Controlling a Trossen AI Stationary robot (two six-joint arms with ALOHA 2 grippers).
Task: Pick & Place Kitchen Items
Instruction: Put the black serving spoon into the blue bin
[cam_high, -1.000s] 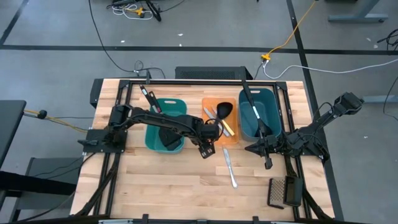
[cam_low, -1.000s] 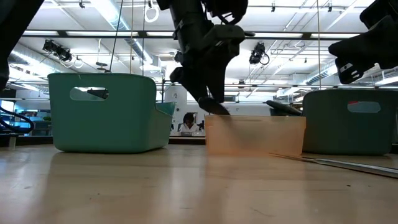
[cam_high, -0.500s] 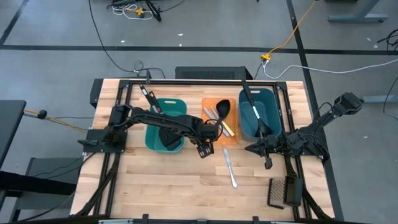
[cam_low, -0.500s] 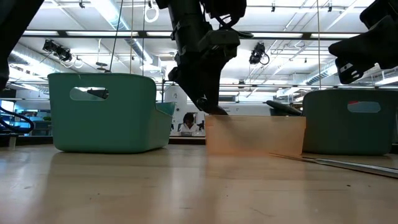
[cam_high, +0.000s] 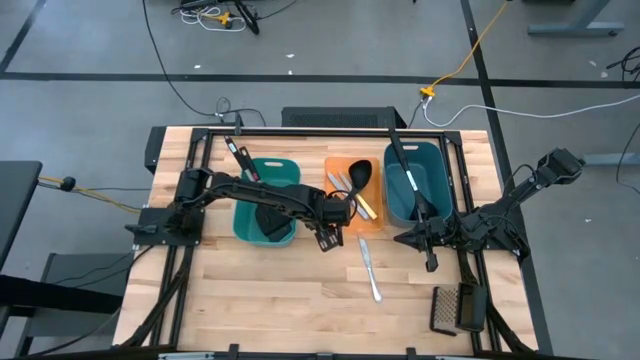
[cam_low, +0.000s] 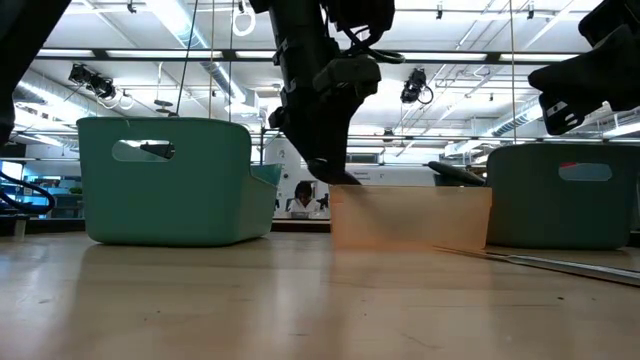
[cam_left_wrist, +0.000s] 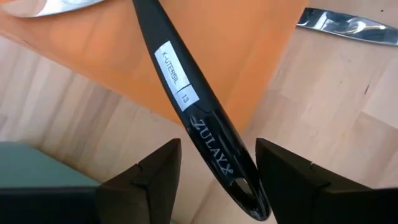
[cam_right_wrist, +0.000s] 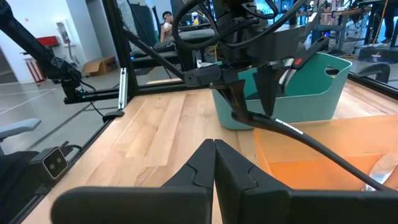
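Note:
A black ladle (cam_high: 358, 180) lies in the orange bin (cam_high: 372, 225). Its handle slants over the bin's near left rim, with its free end (cam_left_wrist: 239, 183) past the rim above the wood. My left gripper (cam_high: 324, 238) is open at that corner, its fingers on either side of the handle's end; it also shows in the low view (cam_low: 325, 172). A silver knife (cam_high: 370, 268) lies flat on the table near the bin. My right gripper (cam_high: 402, 238) is shut and empty, right of the orange bin; its wrist view (cam_right_wrist: 214, 155) shows the fingers together. My left gripper's open fingers (cam_left_wrist: 283, 177) stand on either side of the ladle handle's free end (cam_left_wrist: 217, 155), coming from above and lying across the handle. I cannot tell whether a finger touches it. The handle rests on the orange bin's rim (cam_left_wrist: 261, 93).
A teal bin (cam_high: 268, 200) at the left holds a black utensil (cam_high: 240, 158). A darker teal bin (cam_high: 415, 185) at the right holds a black spatula (cam_high: 405, 172). A yellow-handled knife (cam_high: 366, 206) and silver pieces lie in the orange bin. A dark mesh object (cam_high: 455, 308) lies near the right front.
My left gripper has barely moved and is still at the orange bin's corner. The ladle has stayed in the bin with its handle over the rim.

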